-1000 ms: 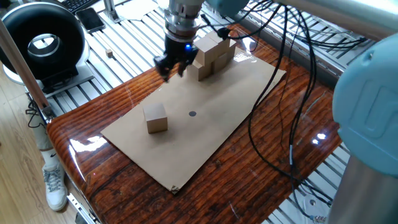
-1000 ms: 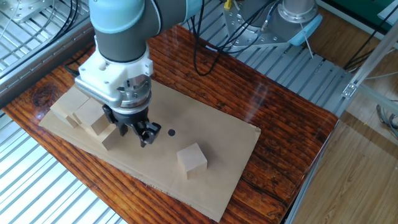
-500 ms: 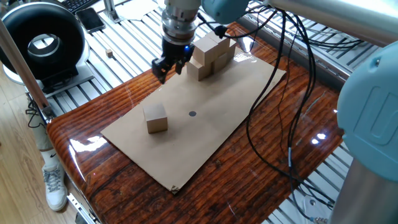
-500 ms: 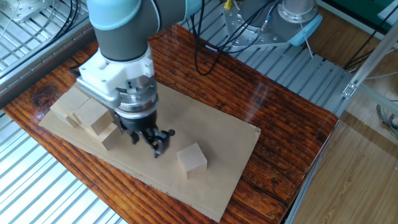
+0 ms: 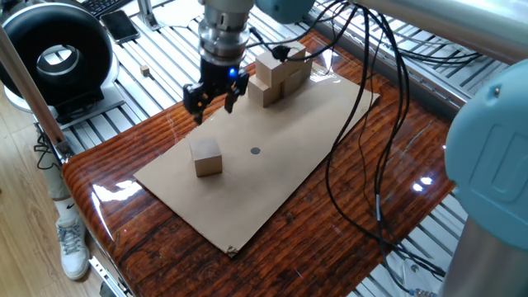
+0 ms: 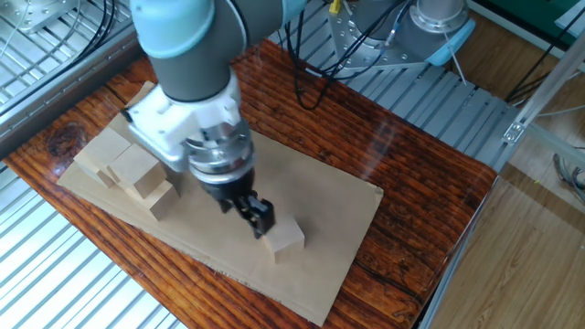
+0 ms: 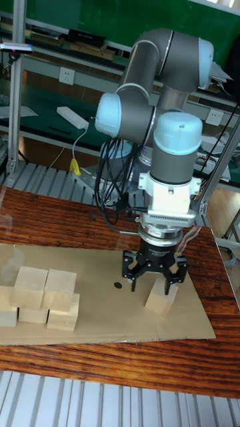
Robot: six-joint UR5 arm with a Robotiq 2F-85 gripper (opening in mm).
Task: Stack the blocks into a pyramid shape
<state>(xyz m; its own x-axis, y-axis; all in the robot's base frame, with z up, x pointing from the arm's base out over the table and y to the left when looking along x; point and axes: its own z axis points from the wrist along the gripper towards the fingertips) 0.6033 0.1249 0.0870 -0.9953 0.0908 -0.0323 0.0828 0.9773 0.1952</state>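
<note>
Above the lone block (image 5: 207,157), end effector (image 5: 213,95) has moved from the stack (image 5: 279,73).

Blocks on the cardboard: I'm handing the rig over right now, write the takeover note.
Tool: open, empty, hanging above the cardboard sheet between the stack and the lone block, not touching either.
Lone block: on the sheet, apart from the others, near the small dark dot.
Stack: at the sheet's far end; the tall fixed view shows blocks on a bottom row with two on top. The exact count is partly hidden.
Done: the pyramid's lower layers seem built.
Left: grasp the lone block and place it, probably on top.
</note>
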